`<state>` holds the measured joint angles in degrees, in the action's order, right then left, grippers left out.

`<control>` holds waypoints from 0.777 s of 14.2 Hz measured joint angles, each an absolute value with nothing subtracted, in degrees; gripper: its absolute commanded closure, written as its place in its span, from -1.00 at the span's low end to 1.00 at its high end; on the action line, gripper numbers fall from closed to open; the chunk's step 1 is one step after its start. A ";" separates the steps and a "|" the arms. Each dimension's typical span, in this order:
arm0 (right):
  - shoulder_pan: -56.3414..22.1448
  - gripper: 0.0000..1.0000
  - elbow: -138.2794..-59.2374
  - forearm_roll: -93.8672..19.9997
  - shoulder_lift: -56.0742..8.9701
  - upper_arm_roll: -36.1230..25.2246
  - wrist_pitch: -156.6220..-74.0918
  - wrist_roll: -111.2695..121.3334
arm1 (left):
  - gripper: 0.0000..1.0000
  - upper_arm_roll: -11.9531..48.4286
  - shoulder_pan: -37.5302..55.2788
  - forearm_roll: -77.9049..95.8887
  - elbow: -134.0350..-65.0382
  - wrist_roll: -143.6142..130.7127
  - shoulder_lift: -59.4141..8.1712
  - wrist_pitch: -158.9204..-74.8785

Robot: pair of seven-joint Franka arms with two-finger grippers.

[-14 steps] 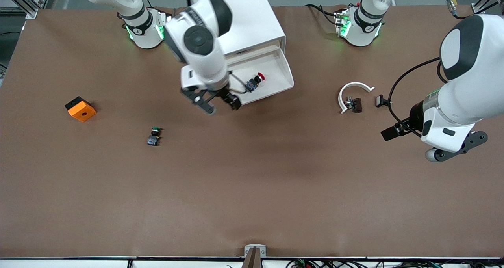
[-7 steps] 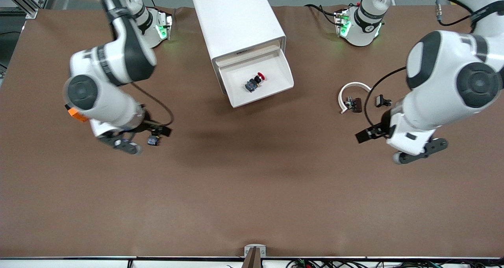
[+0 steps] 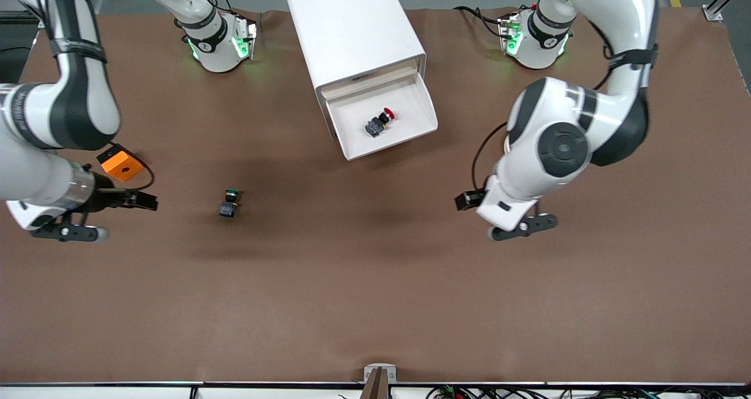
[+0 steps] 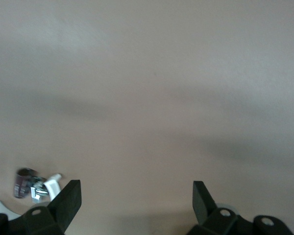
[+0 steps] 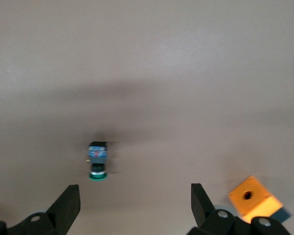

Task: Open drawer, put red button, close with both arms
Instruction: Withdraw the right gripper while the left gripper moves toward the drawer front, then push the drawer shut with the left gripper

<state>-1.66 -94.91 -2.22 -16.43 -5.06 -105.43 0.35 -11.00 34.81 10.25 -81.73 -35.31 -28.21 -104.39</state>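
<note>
The white cabinet (image 3: 352, 29) has its lowest drawer (image 3: 419, 102) pulled open. The red button (image 3: 380, 121) lies on its side in the drawer. My right gripper (image 3: 141, 200) is open and empty over the table, between the orange block (image 3: 120, 164) and the green button (image 3: 229, 203). In the right wrist view the right gripper (image 5: 134, 196) shows nothing between its fingers. My left gripper (image 3: 465, 200) is open and empty over bare table toward the left arm's end of the drawer. In the left wrist view the left gripper (image 4: 136, 193) shows only table between its fingers.
The green button (image 5: 97, 160) and orange block (image 5: 252, 198) show in the right wrist view. A small dark cylinder with a metal clip (image 4: 28, 182) and a white curved piece (image 4: 0, 208) show in the left wrist view; the left arm hides them in the front view.
My right arm has swung away from the drawer to its own end of the table. My left arm has moved in toward the middle, covering the white ring and small parts.
</note>
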 measured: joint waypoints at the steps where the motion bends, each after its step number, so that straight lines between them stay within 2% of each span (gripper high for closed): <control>1: -0.65 -1.00 -93.70 -2.22 -16.36 -5.04 -104.52 1.82 | -1.00 -10.95 36.19 10.26 -81.96 -37.28 -28.67 -105.29; 5: 0.39 -1.00 -85.18 -2.20 -15.89 -4.88 -98.10 2.58 | -1.00 -10.42 40.53 10.26 -87.21 -42.69 -28.89 -112.00; 8: 0.45 -1.00 -83.06 -2.19 -15.53 -4.84 -96.16 2.57 | -1.00 -10.19 44.24 10.27 -91.93 -46.45 -28.90 -118.41; 11: 0.98 -1.00 -81.93 -2.20 -15.41 -4.84 -90.76 2.57 | -1.00 -10.13 46.81 10.27 -94.79 -48.75 -28.95 -121.63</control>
